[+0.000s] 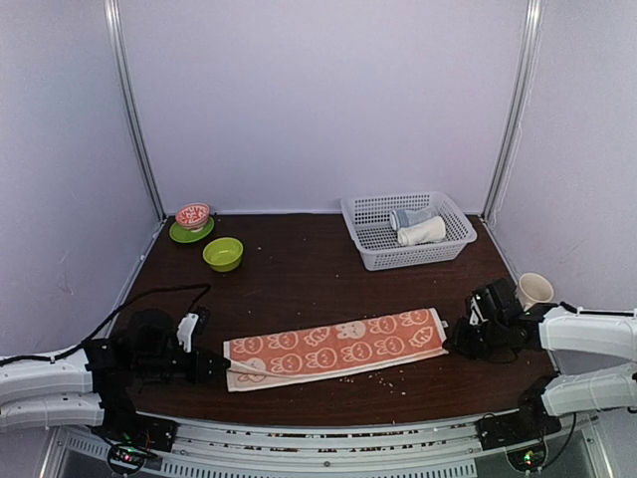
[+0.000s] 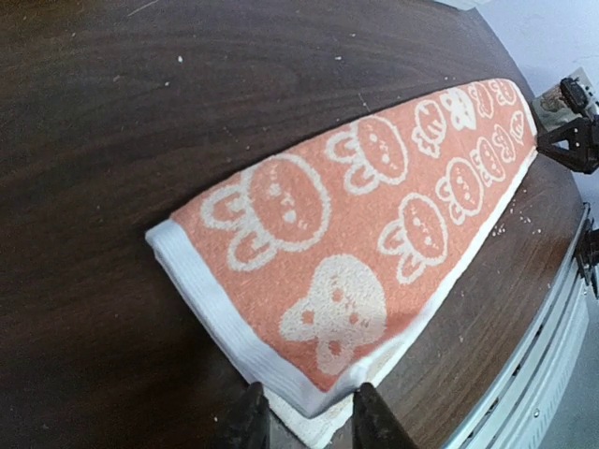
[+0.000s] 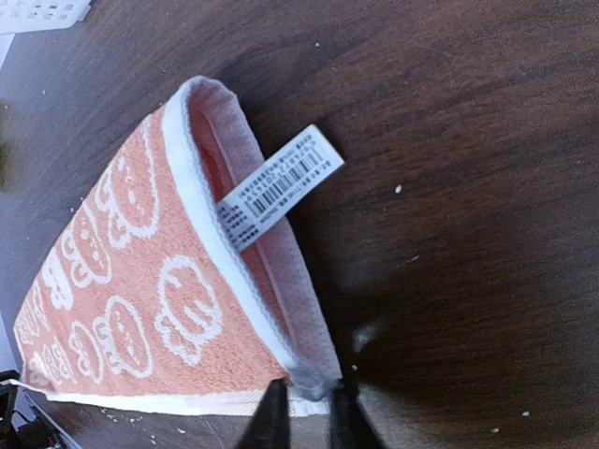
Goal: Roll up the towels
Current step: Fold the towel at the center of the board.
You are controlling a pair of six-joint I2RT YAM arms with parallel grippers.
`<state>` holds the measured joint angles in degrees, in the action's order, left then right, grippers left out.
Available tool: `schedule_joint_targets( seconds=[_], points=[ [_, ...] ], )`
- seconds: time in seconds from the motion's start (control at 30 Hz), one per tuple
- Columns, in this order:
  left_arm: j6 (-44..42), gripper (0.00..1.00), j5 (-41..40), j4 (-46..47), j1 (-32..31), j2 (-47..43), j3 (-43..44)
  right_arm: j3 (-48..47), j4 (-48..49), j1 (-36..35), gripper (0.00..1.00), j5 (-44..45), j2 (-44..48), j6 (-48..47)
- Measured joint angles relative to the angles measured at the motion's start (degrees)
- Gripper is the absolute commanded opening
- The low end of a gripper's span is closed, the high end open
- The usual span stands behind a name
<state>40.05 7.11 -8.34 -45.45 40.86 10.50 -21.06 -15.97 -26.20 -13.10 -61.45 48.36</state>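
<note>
With the orange bunny-print towel [image 1: 336, 349] lying flat along the table [image 1: 299, 279] front, the right gripper [image 3: 309, 393] pinching its right corner and the left gripper [image 2: 309, 400] straddling the left corner, clamp unclear, roll tightly from 1 end, keeping both long edges aligned.

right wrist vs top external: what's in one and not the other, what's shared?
Right wrist only: barcode label at the end of the orange bunny-print towel, whose folded layers are pinched in the right jaws. Top external only: white rolled towel and grey-blue bundle in the basket, green bowl, red patterned bowl on a green saucer, cup. Shared: the towel flat on the dark table, plus a bit of the basket.
</note>
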Motion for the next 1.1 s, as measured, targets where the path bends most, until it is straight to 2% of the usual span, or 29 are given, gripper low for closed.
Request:
schedule_joint_targets(
  seconds=[0.07, 0.1, 0.13, 0.17, 0.27, 0.43, 0.63, 0.8, 1.03, 1.1],
  points=[
    [0.5, 0.48, 0.0, -1.4, 0.0, -0.2, 0.2, 0.0, -0.2, -0.2, 0.59, -0.5, 0.1, -0.4],
    [0.7, 0.64, -0.1, -2.6, 0.0, -0.5, 0.4, -0.2, -0.5, -0.2, 0.65, -0.7, 0.4, -0.6],
    [0.8, 0.94, -0.2, -3.9, 0.0, -1.0, 0.9, -0.5, -1.2, -0.2, 0.69, -0.7, 0.9, -0.8],
    [0.7, 0.97, -0.2, -5.4, -0.1, -1.7, 1.7, -0.9, -1.6, -0.2, 0.71, -0.8, 1.6, -1.0],
    [1.1, 0.98, -0.5, -9.5, -0.7, -3.8, 6.1, -5.4, -5.6, -0.2, 0.69, -0.9, 3.5, -2.2],
    [0.8, 0.98, -1.1, -12.2, -1.2, -2.9, 16.3, -12.3, -6.6, -0.7, 0.51, -0.9, 4.6, -4.4],
    [4.1, 0.98, -3.9, -13.3, -1.2, 11.4, 25.3, -13.0, -6.4, -2.5, 0.41, 0.1, -0.4, -4.3],
    [11.4, 0.98, -7.2, -17.3, -1.2, 20.4, 26.3, -12.1, -4.7, -3.4, 0.32, 0.7, -2.3, -3.7],
    [14.0, 0.98, -4.8, -15.6, -1.9, 30.7, 31.8, -12.3, -3.3, -5.5, 0.25, 2.1, -8.4, -4.7],
    [13.4, 0.9, -3.0, -13.8, -2.7, 33.7, 33.8, -12.0, -2.4, -5.5, 0.22, 2.6, -9.2, -4.7]
  ],
)
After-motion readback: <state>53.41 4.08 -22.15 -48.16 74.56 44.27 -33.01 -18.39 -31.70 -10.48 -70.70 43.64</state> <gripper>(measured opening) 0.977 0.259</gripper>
